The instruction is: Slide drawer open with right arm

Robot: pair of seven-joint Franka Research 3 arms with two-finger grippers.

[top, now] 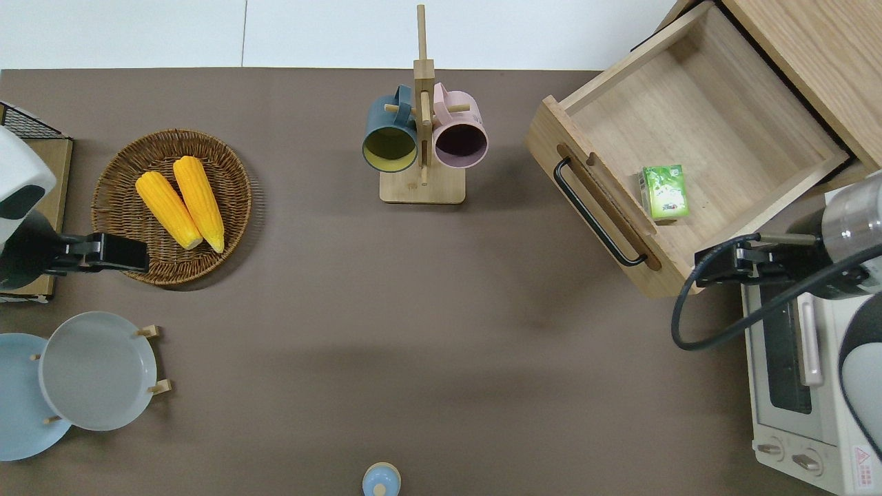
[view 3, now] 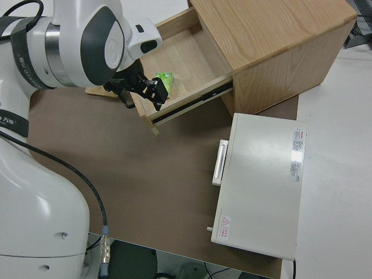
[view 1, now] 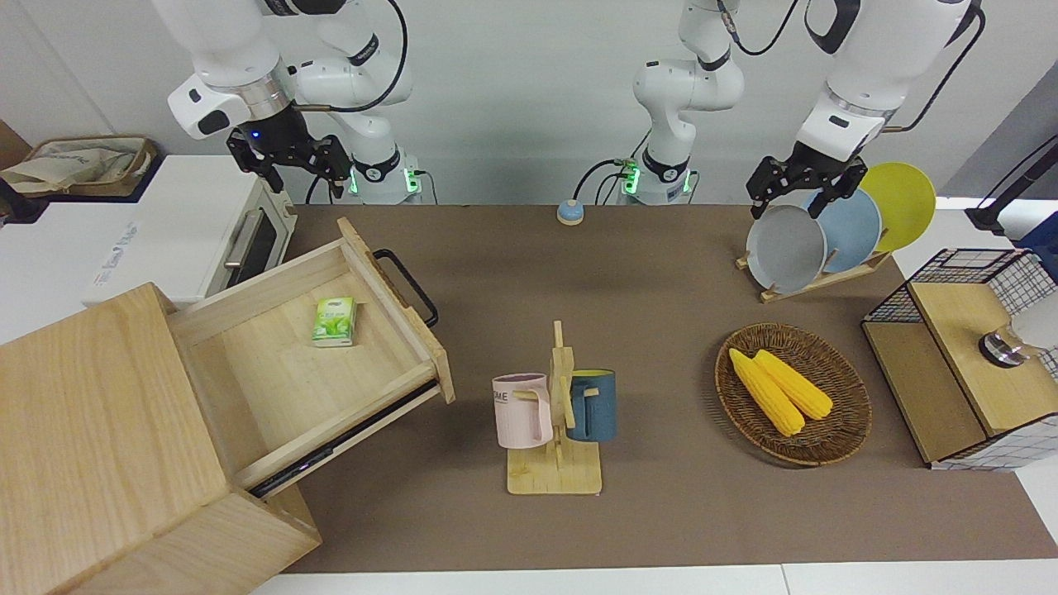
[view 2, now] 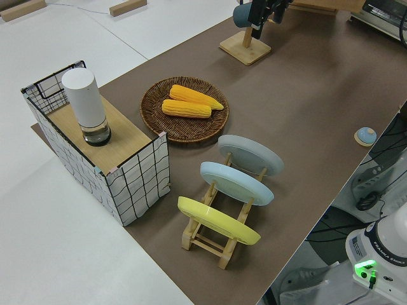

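Observation:
The drawer (view 1: 273, 372) stands pulled far out of the big light-wood box (view 1: 91, 446), with its black bar handle (view 1: 407, 285) facing the middle of the table. A small green packet (view 1: 334, 321) lies inside it. My right gripper (view 1: 291, 169), with a blue light on its wrist, is up in the air, open and empty. In the overhead view its wrist (top: 847, 227) is over the gap between the drawer (top: 689, 117) corner and the toaster oven (top: 792, 372). It is clear of the handle (top: 596, 213). The left arm is parked.
A white toaster oven (view 1: 165, 223) stands beside the box, nearer the robots. A mug rack (view 1: 555, 413) with two mugs stands mid-table. A basket of corn (view 1: 793, 392), a plate rack (view 1: 818, 231) and a wire-mesh box (view 1: 967, 372) are at the left arm's end.

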